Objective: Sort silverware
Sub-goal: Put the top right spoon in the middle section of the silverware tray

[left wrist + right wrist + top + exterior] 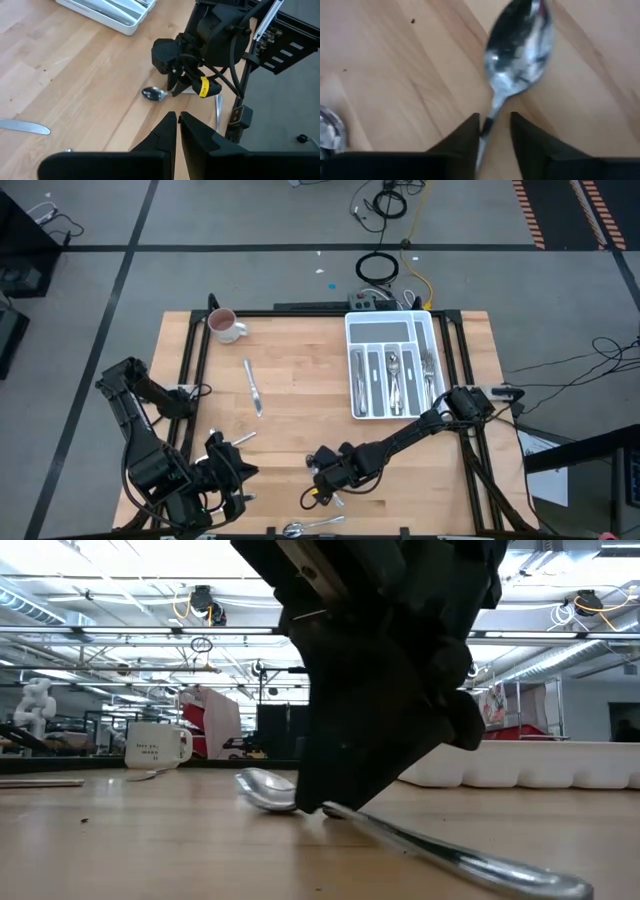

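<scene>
A silver spoon (519, 47) lies flat on the table near its near edge, and it also shows in the low view (268, 790). My right gripper (494, 120) comes down on it, open, with one finger on each side of the spoon's neck. My left gripper (176, 122) hovers shut over the table's near left part and touches nothing. A table knife (253, 387) lies left of centre. A second spoon (305, 526) rests at the near edge. The white tray (393, 365) holds several pieces of silverware. My right gripper reaches down from above with its fingers (465, 137) on both sides of the spoon's neck (492, 112), just behind the bowl and across the handle. I cannot tell whether they touch it. The spoon lies on the table (450, 855).
A white mug (225, 326) stands at the far left corner. The tray sits at the far right. A short silver piece (243, 438) lies by my left gripper. Bare wood stretches across the table's middle (300, 410). Black frame rails run along the table's sides.
</scene>
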Controlling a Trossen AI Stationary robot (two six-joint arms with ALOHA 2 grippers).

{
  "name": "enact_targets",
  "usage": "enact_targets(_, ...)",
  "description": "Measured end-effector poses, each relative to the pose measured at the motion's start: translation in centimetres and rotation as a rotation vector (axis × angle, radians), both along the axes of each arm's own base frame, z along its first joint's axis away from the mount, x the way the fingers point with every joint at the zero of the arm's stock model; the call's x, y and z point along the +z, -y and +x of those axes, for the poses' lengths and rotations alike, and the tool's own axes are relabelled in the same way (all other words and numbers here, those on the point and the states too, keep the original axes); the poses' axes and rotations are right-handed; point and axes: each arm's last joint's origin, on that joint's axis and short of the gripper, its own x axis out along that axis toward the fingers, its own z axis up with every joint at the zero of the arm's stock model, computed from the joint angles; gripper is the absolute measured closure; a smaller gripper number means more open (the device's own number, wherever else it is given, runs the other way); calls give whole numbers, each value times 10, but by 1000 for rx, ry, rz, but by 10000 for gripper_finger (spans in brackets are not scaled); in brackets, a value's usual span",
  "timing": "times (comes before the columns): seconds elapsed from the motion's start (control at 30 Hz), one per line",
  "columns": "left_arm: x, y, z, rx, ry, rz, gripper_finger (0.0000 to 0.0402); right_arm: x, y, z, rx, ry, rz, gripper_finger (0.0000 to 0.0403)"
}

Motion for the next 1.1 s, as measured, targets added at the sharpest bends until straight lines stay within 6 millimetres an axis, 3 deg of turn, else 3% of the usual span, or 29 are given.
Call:
enact_targets(0.13,0,0,0,0,1,1,371,-1,1,-1,-10,-9,-10,380)
enact_targets(0.2,0,0,0,0,1,1,371,-1,1,-1,-10,-13,-9,394)
enact_targets(0.57,0,0,0,0,1,1,371,-1,2,-5,-61,-60,3,400)
enact_targets(0.77,0,0,0,-9,-1,10,371,17,5,-11,-90,-70,13,401)
enact_targets(1.1,0,-2,-1,-9,0,56,371,59,50,-42,-146,-325,-138,403)
